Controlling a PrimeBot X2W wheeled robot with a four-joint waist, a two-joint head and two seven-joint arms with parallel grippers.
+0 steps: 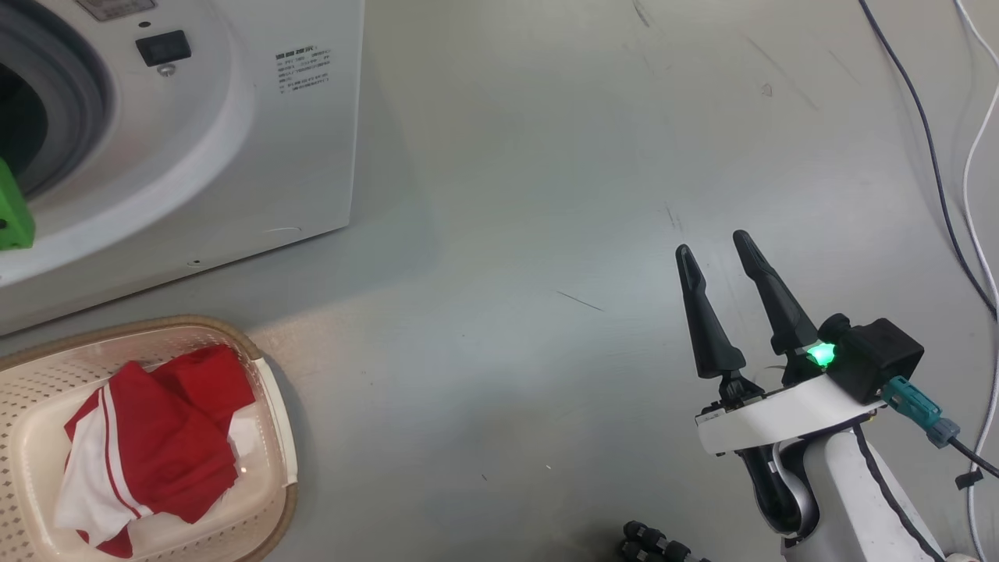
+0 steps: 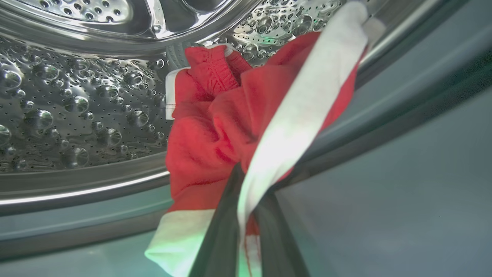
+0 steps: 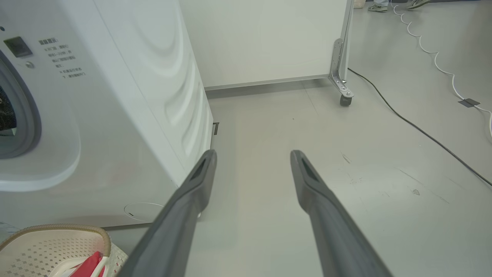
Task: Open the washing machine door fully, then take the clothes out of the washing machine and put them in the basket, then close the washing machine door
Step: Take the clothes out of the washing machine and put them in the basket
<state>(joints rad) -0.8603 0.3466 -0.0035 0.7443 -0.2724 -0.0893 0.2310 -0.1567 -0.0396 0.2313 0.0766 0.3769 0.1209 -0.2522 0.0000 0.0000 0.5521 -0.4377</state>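
Note:
My left gripper [image 2: 248, 181] is inside the washing machine's steel drum [image 2: 77, 107], shut on a red garment with white trim [image 2: 203, 146] that bunches up between its dark fingers [image 2: 219, 234]. The white washing machine [image 1: 257, 156] stands at the upper left, its grey-ringed mouth [image 1: 70, 101] open. The door is out of view. More red and white clothes [image 1: 164, 437] lie in the cream basket [image 1: 277, 437] on the floor in front of the machine. My right gripper [image 1: 712, 243] hangs open over bare floor to the right, nothing between its fingers [image 3: 252, 154].
A green part of my left arm [image 1: 12, 211] sits at the machine's mouth. Dark and white cables [image 1: 936, 179] run along the floor on the right. A white partition on a caster [image 3: 344, 100] stands behind the machine. A person's feet [image 3: 384, 5] are far back.

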